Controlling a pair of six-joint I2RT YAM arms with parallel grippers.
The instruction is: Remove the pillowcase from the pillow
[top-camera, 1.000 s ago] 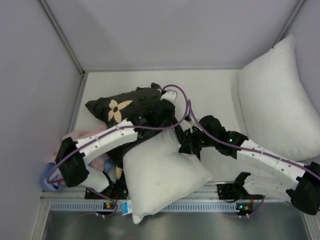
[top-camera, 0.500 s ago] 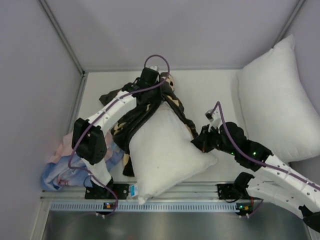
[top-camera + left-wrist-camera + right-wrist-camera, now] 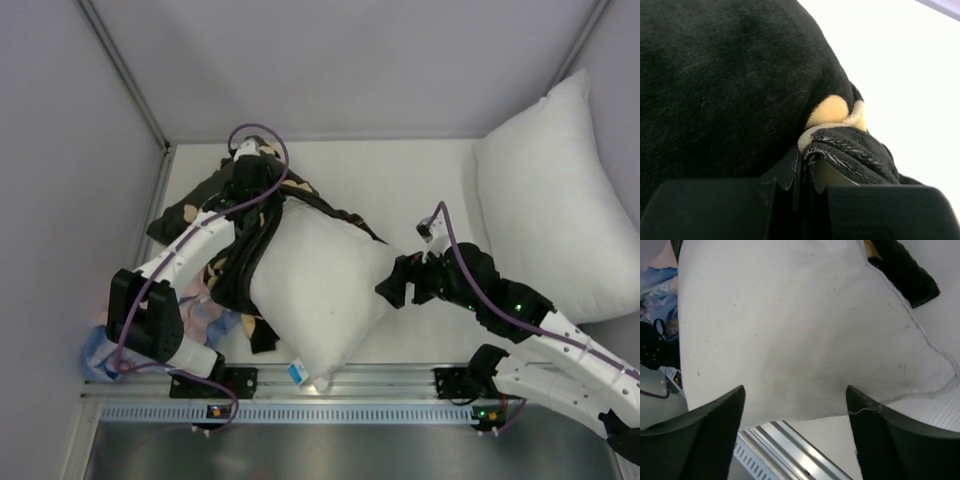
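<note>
Pillowcase [image 3: 238,262] first: the black plush with tan flowers lies bunched on the left half of the table [image 3: 420,180]. It runs from the far left down along the left side of the pillow [image 3: 315,290], and a thin strip of it trails along the pillow's far edge toward the right. Whether any part of the pillow sits inside it, I cannot tell.

My left gripper [image 3: 252,188] is at the far end of that bunch. In my left wrist view the jaws are pinched together on a fold of the pillowcase [image 3: 730,90], with a tan patch showing just above the grip [image 3: 802,165].

The pillow lies mostly bare and white, turned like a diamond in the middle of the table. Its blue-and-white tag [image 3: 297,372] is at the near corner, beside the metal rail [image 3: 400,385].

My right gripper [image 3: 392,290] is at the pillow's right corner. Its fingers [image 3: 705,435] are spread wide over the white cloth [image 3: 790,340] and clasp nothing. I cannot tell whether they touch it.

Pink and blue cloths [image 3: 205,315] are heaped to the left of the pillow's near side, partly under the pillowcase. A second white pillow [image 3: 550,200] leans at the far right, well apart.
</note>
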